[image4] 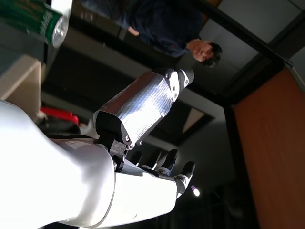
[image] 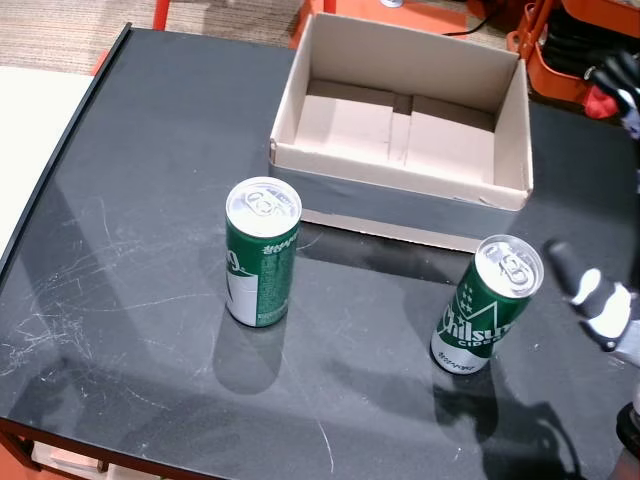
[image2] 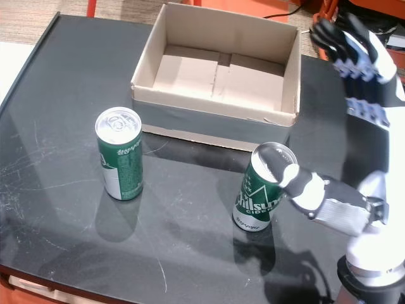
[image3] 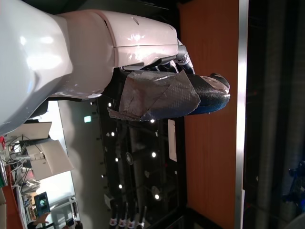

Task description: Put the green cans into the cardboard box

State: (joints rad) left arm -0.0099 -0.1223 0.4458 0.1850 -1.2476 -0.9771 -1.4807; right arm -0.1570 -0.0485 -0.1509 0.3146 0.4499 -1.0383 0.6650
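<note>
1. Both cans (image: 262,252) (image: 487,305) are seen upright on the table (image: 120,300), near the front edge, outside the box (image: 400,130).
2. Right hand (image2: 345,126) is spread, empty, beside the right can, likely for grasping.
3. Left hand (image3: 167,93): finger state cannot be told.

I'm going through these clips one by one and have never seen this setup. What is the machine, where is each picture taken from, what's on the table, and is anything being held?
This is a humanoid robot with two five-finger hands. Two pictures look down from its head; the other two come from cameras on its wrists, turned sideways, so they mostly show ceiling, room and a person. On the black table stand two green cans: the left can upright, and the right can, also upright. Behind them sits an open, empty cardboard box. The right hand is open beside the right can, thumb near its rim, holding nothing. The left hand shows only in its wrist view, away from the table; its fingers cannot be judged.
</note>
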